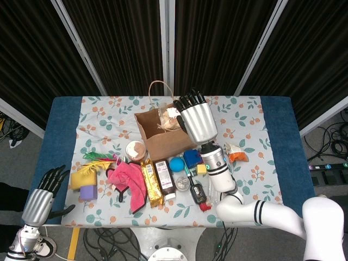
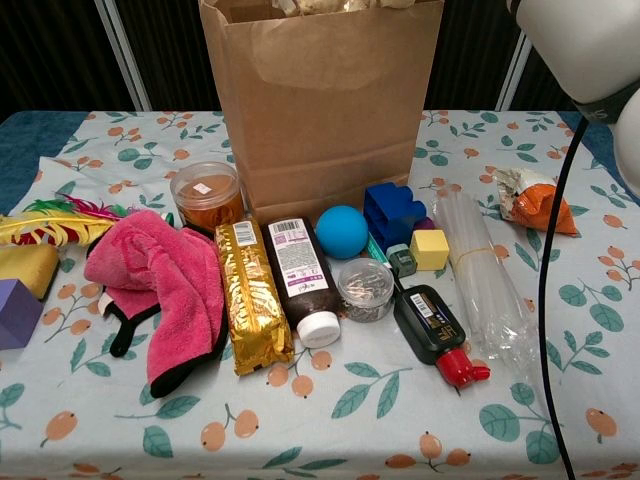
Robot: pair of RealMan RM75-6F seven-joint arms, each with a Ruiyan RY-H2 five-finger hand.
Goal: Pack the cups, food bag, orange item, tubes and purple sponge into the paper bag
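The brown paper bag (image 1: 163,133) (image 2: 320,110) stands open at the back centre. My right hand (image 1: 197,119) hovers over its right edge and holds the clear food bag (image 1: 169,118), which sits in the bag's mouth; its top peeks out in the chest view (image 2: 320,5). A lidded cup (image 1: 136,149) (image 2: 207,196) stands left of the bag. The orange item (image 1: 237,156) (image 2: 538,204) lies to the right, and the clear tubes (image 1: 213,175) (image 2: 487,280) lie beside it. The purple sponge (image 1: 88,191) (image 2: 14,312) is at the far left. My left hand (image 1: 46,187) hangs open off the table's front left.
In front of the bag lie a pink cloth (image 2: 165,280), a gold packet (image 2: 252,305), a brown bottle (image 2: 300,275), a blue ball (image 2: 342,231), a blue block (image 2: 392,212), a yellow cube (image 2: 429,249) and a black bottle (image 2: 430,325). My right forearm (image 2: 590,50) crosses the chest view's top right.
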